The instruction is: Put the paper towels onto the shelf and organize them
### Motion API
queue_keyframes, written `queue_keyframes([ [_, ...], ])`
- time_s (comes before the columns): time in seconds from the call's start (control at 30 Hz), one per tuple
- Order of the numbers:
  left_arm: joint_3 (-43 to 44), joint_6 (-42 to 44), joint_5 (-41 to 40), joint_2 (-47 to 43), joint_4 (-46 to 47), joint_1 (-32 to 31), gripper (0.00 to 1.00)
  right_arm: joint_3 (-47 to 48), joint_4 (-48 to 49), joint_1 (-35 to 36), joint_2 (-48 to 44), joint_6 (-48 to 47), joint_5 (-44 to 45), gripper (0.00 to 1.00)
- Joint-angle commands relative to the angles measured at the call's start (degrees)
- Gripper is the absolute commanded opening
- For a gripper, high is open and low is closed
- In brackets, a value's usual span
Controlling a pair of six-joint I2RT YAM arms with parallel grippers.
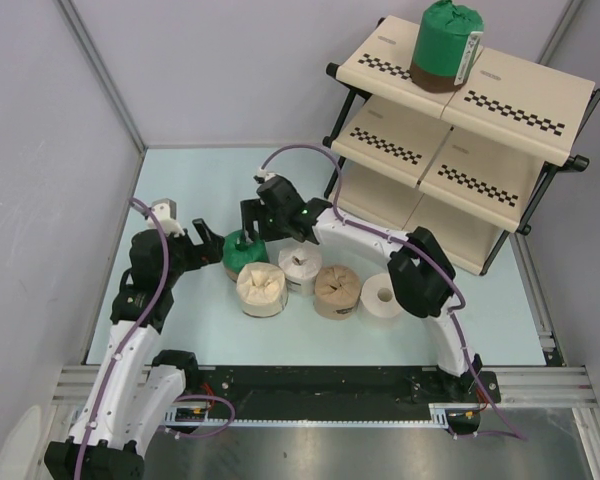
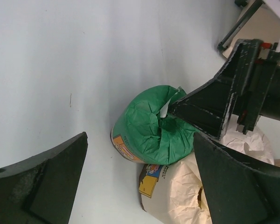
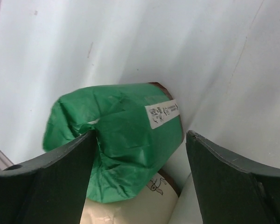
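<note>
End effector, right: my right gripper [image 3: 140,140] has its jaws spread wide and pinches nothing.
Finger contact: one black finger [image 3: 60,182] dips into the crumpled hollow at the top of a short green-wrapped paper towel roll [image 3: 126,135]. The other finger stands off the roll's side with a gap showing between.
End effector, left: my left gripper [image 2: 140,154] also has its jaws spread, with nothing between them. In the top view it sits just left of the same roll. Whether it touches the roll I cannot tell.
Roll under the fingers: it stands on the pale blue table [image 1: 180,180], with a white label strip on the wrapper and a brown-orange band at the foot. It is the far-left member of the cluster and sits against the cream-wrapped roll [image 1: 262,290].
Cluster, left to right: cream-wrapped roll, white-wrapped roll [image 1: 300,268] just behind it, tan-wrapped roll [image 1: 337,292], bare white roll with a centre hole [image 1: 383,296]. They are packed close together.
Shelf: the three-tier rack of beige panels with black-and-white checkered strips on a black tube frame [image 1: 520,110] is at the far right of the table.
On the shelf: a second green-wrapped roll [image 1: 445,45] stands upright on the top tier.
Arms: my right arm reaches leftward over the cluster.
</note>
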Motion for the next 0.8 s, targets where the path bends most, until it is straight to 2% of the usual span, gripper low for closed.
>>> queue_keyframes([
  [0.0,-0.4,-1.3,1.7,-0.2,2.0,0.4,1.0,1.9,-1.5,0.3,1.5,0.3,1.0,0.81],
  [0.2,-0.4,-1.4,3.4,0.9,2.5,0.4,1.0,0.0,-2.0,0.8,1.1,-1.3,3.5,0.79],
  [0.4,-0.3,-1.3,3.1,1.3,2.2,0.4,1.0,0.1,-1.9,1.4,2.6,-3.8,2.2,0.7],
  [0.67,-0.1,-1.1,2.2,1.4,1.7,0.4,1.0,0.0,-1.9,1.4,3.1,-6.5,-0.5,0.65],
  [0.77,-0.2,-0.9,1.7,1.1,1.7,0.4,1.0,-0.7,-2.0,1.4,2.3,-7.4,-0.5,0.56],
])
